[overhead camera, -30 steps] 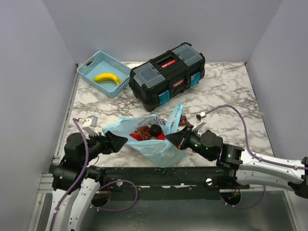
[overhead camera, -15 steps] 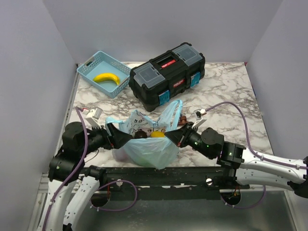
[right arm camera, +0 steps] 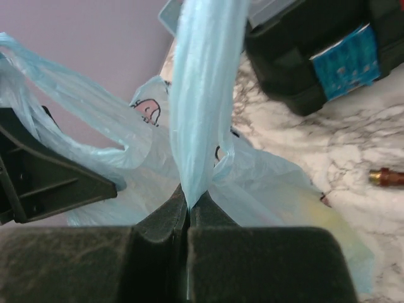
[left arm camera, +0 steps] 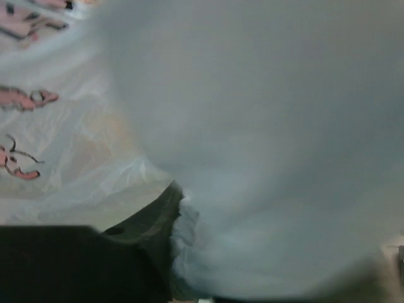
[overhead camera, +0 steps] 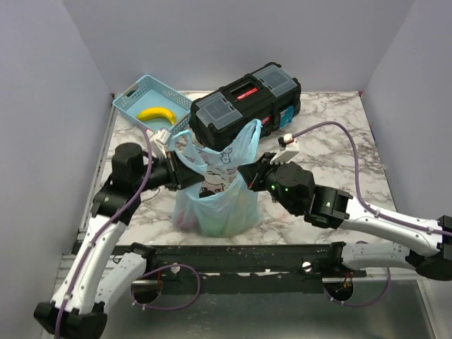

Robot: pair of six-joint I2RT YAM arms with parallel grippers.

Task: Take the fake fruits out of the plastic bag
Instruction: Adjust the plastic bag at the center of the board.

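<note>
Bag [overhead camera: 215,205]: upright on table [overhead camera: 332,141], just in front of toolbox [overhead camera: 244,109], strung between both grippers. Right gripper [right arm camera: 187,208]: clenched on a twisted handle. Left gripper [overhead camera: 176,174]: at opposite rim, lens smothered in film, cannot tell if clamped. Fruits [right arm camera: 325,221]: down inside, a dark one visible through the mouth, otherwise faint colour through film. Risks: tearing thin film or slipping handle if pulled apart too hard; sagging and closing the mouth if left side not gripped; tipping and spilling fruits off the table

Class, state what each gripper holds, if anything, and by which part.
The right gripper clamps the plastic bag by one loop handle. The left gripper appears to pinch the bag's opposite upper edge; its view is mostly blurred film.
</note>
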